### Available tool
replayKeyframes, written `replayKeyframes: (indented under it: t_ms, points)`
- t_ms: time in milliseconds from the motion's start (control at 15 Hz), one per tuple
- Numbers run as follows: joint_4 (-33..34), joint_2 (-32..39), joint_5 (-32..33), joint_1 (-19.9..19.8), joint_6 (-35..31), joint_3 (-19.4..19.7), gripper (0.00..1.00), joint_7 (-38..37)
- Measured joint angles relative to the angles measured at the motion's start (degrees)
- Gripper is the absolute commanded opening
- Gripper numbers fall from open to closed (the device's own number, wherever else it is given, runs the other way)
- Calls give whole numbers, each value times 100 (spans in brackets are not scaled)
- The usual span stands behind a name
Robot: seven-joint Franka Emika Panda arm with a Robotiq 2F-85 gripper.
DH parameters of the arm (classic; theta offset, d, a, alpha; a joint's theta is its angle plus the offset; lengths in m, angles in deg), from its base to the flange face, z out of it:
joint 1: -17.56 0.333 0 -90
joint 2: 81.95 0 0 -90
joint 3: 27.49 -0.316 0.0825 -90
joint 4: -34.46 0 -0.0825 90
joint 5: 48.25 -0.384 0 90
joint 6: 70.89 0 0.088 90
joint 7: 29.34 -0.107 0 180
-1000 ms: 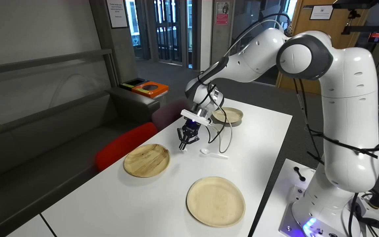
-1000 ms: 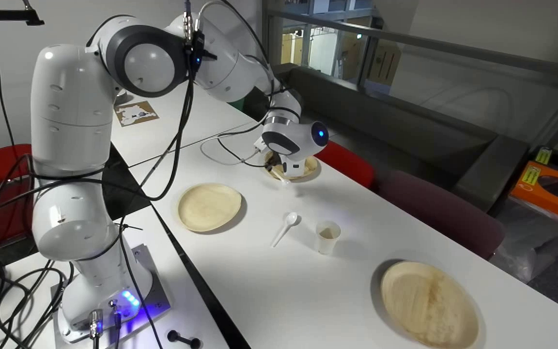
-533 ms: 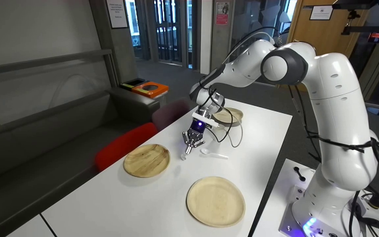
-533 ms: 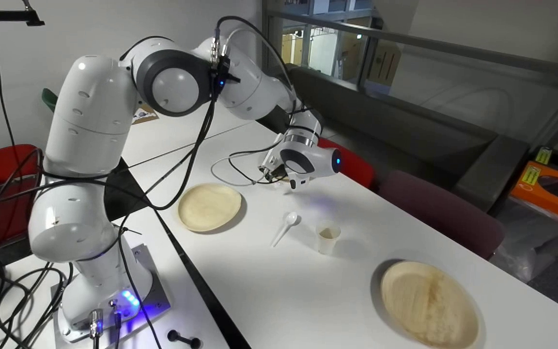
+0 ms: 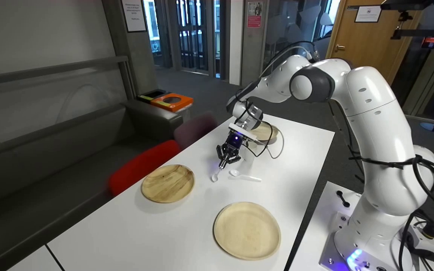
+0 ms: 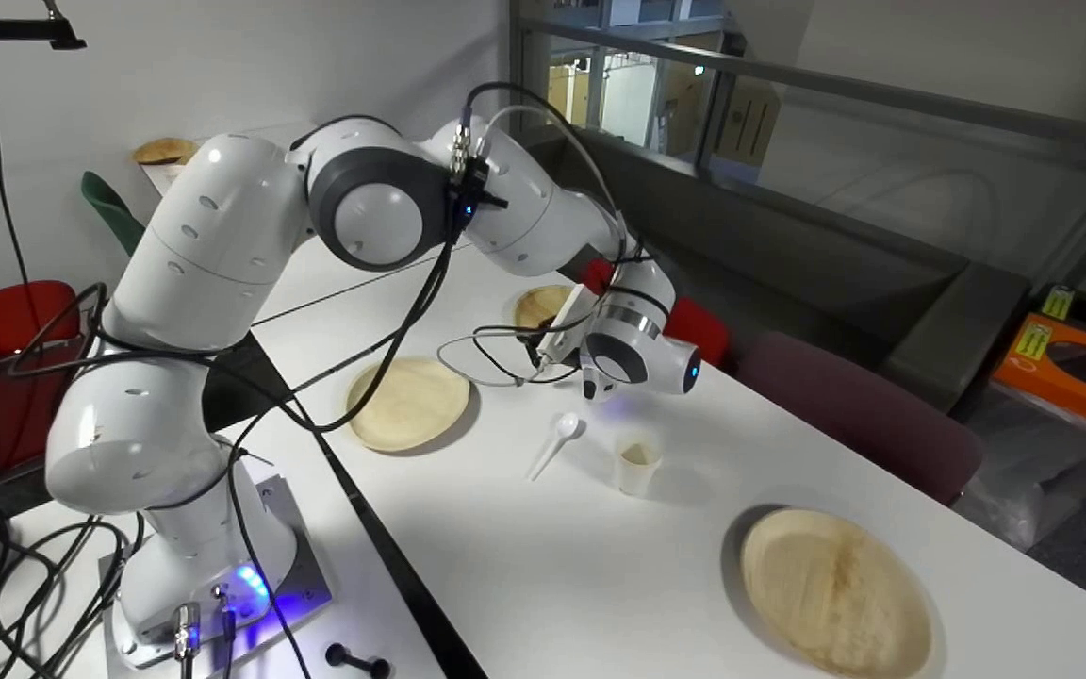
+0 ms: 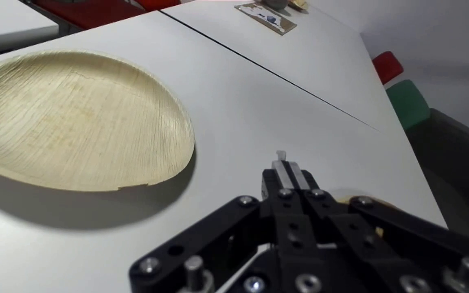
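Observation:
My gripper (image 5: 222,165) is shut on a white plastic spoon (image 5: 215,178). The spoon's bowl points outward, nearly level, over the white table; I cannot tell whether it touches. In the wrist view the fingertips of my gripper (image 7: 287,165) are nearly together, with a pale end of the spoon (image 7: 281,155) showing past them. A second white spoon (image 5: 245,176) lies on the table near the gripper; it also shows in an exterior view (image 6: 555,445). A translucent cup (image 6: 637,464) stands upright beyond it. In that view the arm's wrist hides the fingertips and held spoon.
Three wooden plates lie on the table: a near pale plate (image 5: 247,230), a streaked plate (image 5: 168,183) by the red chair (image 5: 145,165), and a far plate (image 6: 835,594). The near plate (image 7: 79,126) fills the left of the wrist view. Cables (image 6: 524,358) loop beside the wrist.
The arm has reached farther out, carrying the held spoon away from the streaked plate toward the cup's side. Plates, cup and the lying spoon have not moved.

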Motion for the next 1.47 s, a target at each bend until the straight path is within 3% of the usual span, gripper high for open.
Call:
replayKeyframes:
  t_ms: [400,800,1067,1133,1200,1467]
  points:
    - [113,401,-633,-125,211,230,0,-716]
    - [-251,617,-1868,25,362,-118,0,-199]
    - [-671,683,-2273,330,352,-180,0,325]
    - [-732,682,-2302,387,352,-176,26,422]
    - [-770,682,-2309,420,351,-173,27,490]
    - [-815,620,-2307,505,344,-40,58,653]
